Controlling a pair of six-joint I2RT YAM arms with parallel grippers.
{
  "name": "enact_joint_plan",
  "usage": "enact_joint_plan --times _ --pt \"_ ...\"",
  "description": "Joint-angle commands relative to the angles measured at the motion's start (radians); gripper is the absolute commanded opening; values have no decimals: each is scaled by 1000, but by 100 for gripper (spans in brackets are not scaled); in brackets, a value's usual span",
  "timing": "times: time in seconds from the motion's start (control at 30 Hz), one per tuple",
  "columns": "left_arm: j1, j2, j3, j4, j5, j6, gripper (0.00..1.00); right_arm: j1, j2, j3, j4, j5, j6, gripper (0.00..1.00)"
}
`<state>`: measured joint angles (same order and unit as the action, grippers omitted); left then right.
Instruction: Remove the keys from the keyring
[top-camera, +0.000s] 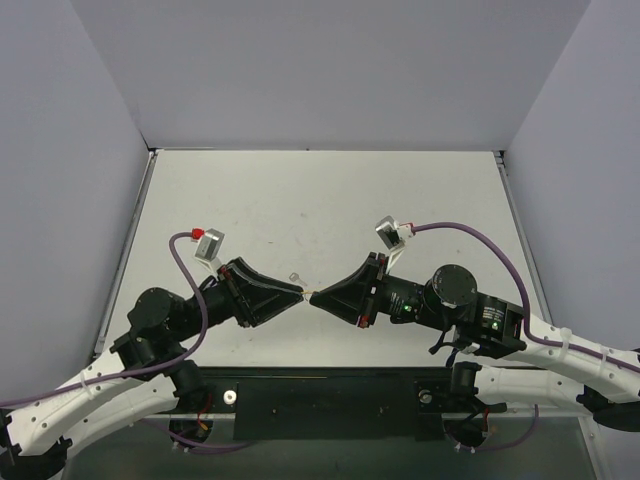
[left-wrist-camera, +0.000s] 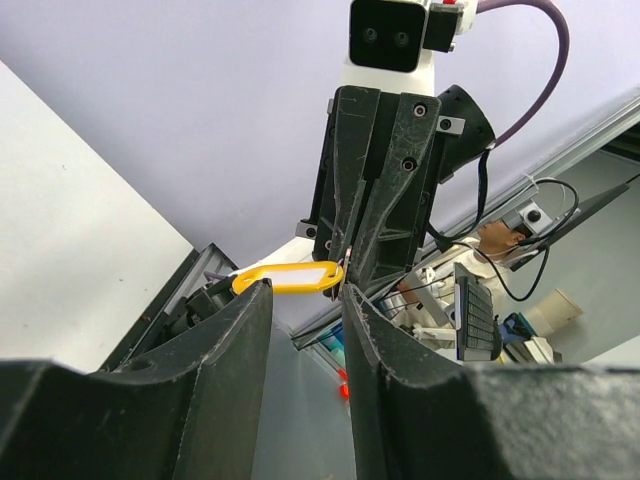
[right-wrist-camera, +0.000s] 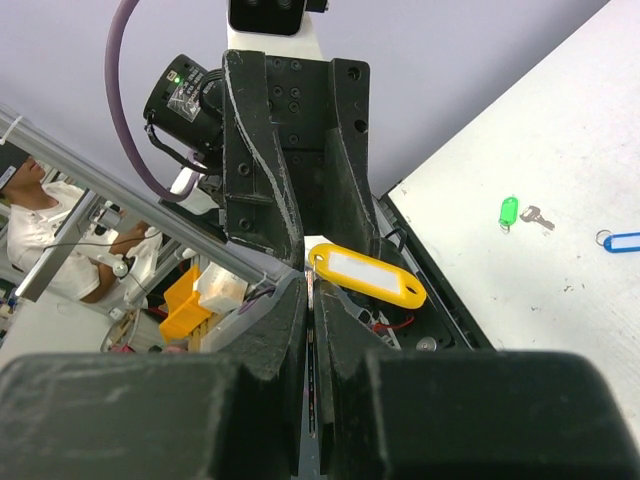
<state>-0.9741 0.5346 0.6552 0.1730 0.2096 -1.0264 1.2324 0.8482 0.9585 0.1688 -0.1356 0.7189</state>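
Top external: set high behind the arm bases, looking down and forward over the whole table (top-camera: 300, 190); distant.
Left wrist: close, sighting along its own fingers (left-wrist-camera: 200, 370) at the right gripper (left-wrist-camera: 345, 266).
Right wrist: close, the reverse sight, facing the left gripper (right-wrist-camera: 308, 262).
Shared by both wrist views: the keyring (right-wrist-camera: 367, 274) between the tips.

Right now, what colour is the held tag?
The tag is yellow; the right wrist view shows it best.

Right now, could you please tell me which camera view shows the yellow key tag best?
The right wrist view: the yellow key tag faces that camera, whole oval and white label showing. The left wrist view shows it foreshortened. The top external view shows barely a pale speck of it.
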Motion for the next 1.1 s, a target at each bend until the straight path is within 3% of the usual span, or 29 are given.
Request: enact_joint_plan --times 0.0,0.33,0.67,1.07 --pt "0 -22 58 -15 -26 35 44 9 -5 28 54 -12 2 0" --pt "0 -65 130 -161 -55 118 44 12 12 36 51 -24 4 0" --pt "0 -8 75 -18 34 60 42 21 20 43 61 -18 7 0" --pt "0 -8 46 13 65 34 34 24 15 37 66 -1 4 0"
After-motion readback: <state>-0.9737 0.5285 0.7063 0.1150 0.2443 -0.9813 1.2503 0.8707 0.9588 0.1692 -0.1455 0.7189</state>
